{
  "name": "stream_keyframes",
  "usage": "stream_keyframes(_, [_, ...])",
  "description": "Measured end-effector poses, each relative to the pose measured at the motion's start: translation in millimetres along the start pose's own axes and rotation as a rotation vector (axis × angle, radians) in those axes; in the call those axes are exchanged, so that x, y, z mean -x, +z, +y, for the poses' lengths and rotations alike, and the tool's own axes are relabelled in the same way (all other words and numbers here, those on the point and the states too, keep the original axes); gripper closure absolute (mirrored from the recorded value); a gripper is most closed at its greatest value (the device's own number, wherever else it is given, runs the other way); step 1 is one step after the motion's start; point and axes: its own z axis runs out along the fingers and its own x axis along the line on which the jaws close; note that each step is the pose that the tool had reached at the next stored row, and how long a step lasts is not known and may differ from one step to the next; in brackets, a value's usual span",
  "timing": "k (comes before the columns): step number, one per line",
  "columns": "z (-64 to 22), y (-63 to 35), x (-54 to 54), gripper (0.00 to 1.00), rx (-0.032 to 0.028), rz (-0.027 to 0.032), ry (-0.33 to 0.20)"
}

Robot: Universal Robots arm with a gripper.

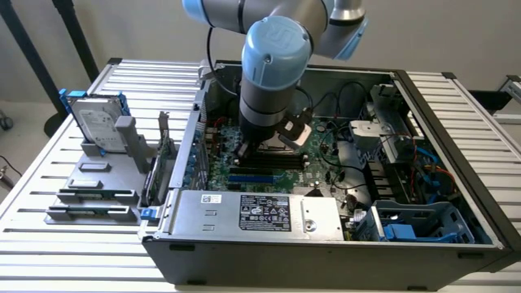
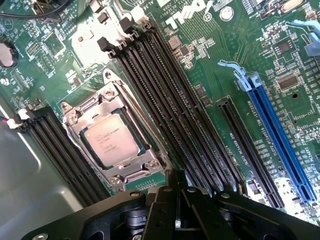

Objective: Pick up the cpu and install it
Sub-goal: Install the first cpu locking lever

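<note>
The cpu (image 2: 111, 139), a small square chip with a silver-grey top, lies flat inside the metal socket frame (image 2: 117, 172) on the green motherboard (image 2: 210, 65). My gripper (image 2: 175, 181) hovers a little above the board beside the socket, its black fingers shut together with nothing between them. It is apart from the cpu. In the exterior view the arm's wrist (image 1: 273, 79) points down at a slight tilt into the open computer case (image 1: 326, 244), over the middle of the motherboard.
Black memory slots (image 2: 165, 100) run on both sides of the socket, and a blue card slot (image 2: 275, 135) lies further off. The grey power-supply box (image 1: 260, 213) fills the case's near edge. A hard drive in a blue bracket (image 1: 97, 125) and a grey parts fixture (image 1: 94, 189) stand at the exterior view's left.
</note>
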Motion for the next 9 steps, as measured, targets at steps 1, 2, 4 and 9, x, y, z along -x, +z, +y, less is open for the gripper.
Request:
stream_keyframes(1, [-0.5, -1.4, -0.6, 0.89, -0.0001, -0.0001, 0.0])
stream_keyframes(2, [-1.2, -2.4, -1.5, 0.89, -0.0001, -0.0002, 0.0])
stream_keyframes(4, [-3.7, -2.2, -5.4, 0.89, -0.0003, -0.0006, -0.001])
stream_keyframes(9, [-13.1, 2.8, -19.7, 0.89, -0.0014, -0.0046, -0.009])
